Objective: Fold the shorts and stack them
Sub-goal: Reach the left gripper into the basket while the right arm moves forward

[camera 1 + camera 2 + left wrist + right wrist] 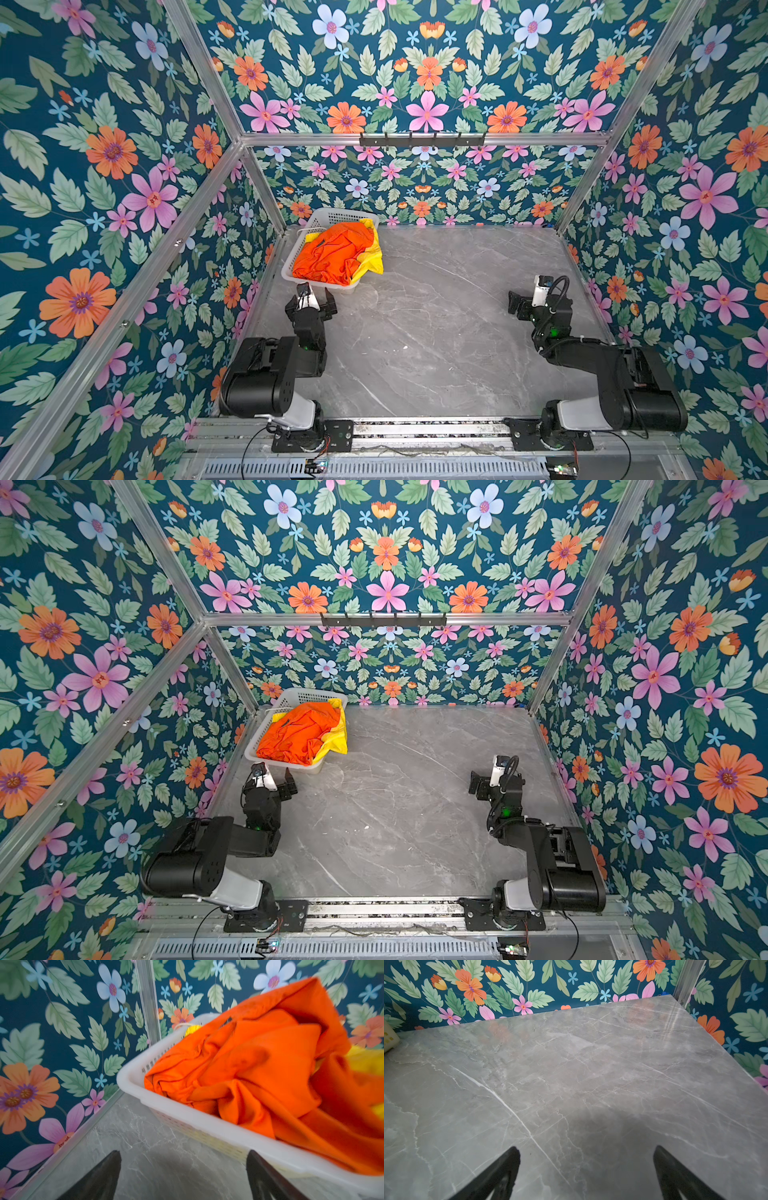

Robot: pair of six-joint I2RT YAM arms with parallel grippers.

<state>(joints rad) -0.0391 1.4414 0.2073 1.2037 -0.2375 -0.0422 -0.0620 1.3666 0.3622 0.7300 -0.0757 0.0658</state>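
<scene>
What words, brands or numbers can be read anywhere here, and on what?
No text is readable.
The orange shorts carry a small dark mark: too small in both top views, blurred in the left wrist view.
The white basket, marble table and flowered wallpaper show no writing.
</scene>
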